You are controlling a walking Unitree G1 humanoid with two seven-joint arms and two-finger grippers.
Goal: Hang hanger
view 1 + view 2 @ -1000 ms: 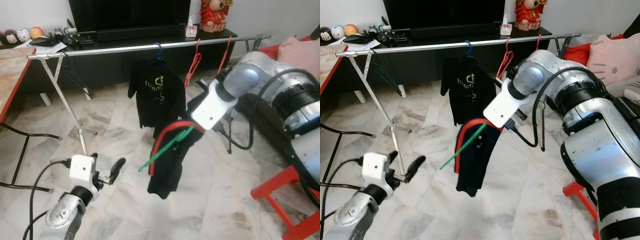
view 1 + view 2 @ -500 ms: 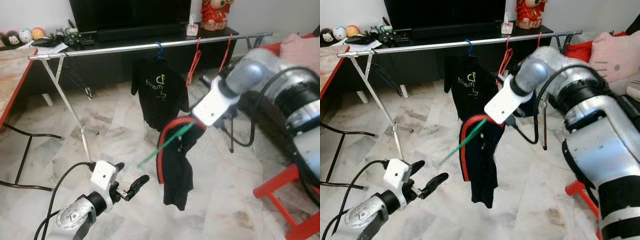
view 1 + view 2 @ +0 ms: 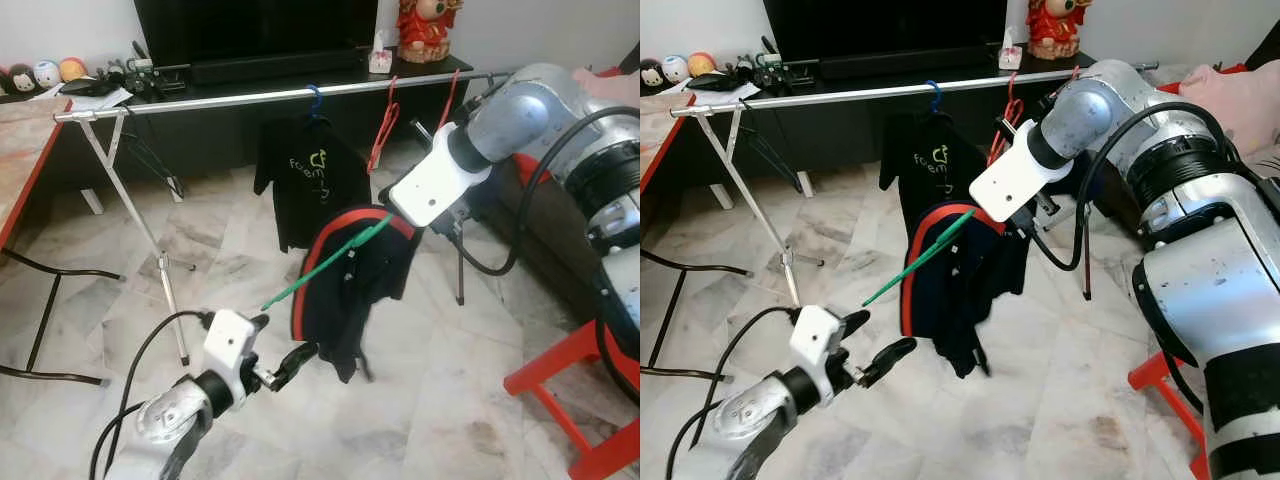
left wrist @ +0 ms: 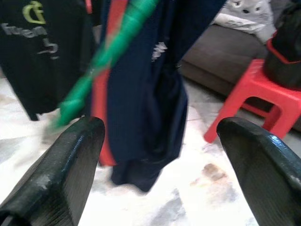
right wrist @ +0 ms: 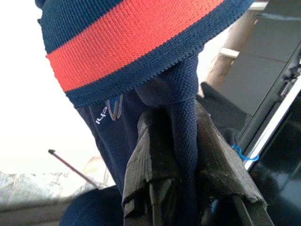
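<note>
- The floor (image 3: 120,300) is pale marble tile, veined grey and brown.
- A silver rail (image 3: 250,96) on slanted legs crosses the room in front of a low black cabinet (image 3: 220,130) with a dark screen (image 3: 255,28) on it.
- A black T-shirt (image 3: 310,190) hangs from the rail on a blue hook, with two bare red hangers (image 3: 385,125) further along.
- The right gripper (image 5: 181,155) is clamped on navy cloth, holding a navy and red shirt (image 3: 355,275) on a green hanger (image 3: 325,265) in the air, below and in front of the rail, not touching it.
- The left gripper (image 3: 290,365) sits low, just beside the shirt's hem, with fingers (image 4: 70,165) spread wide and nothing between them.
- A red stool (image 3: 570,385) stands on the robot's right, and a red-edged table (image 3: 20,140) on its left.
</note>
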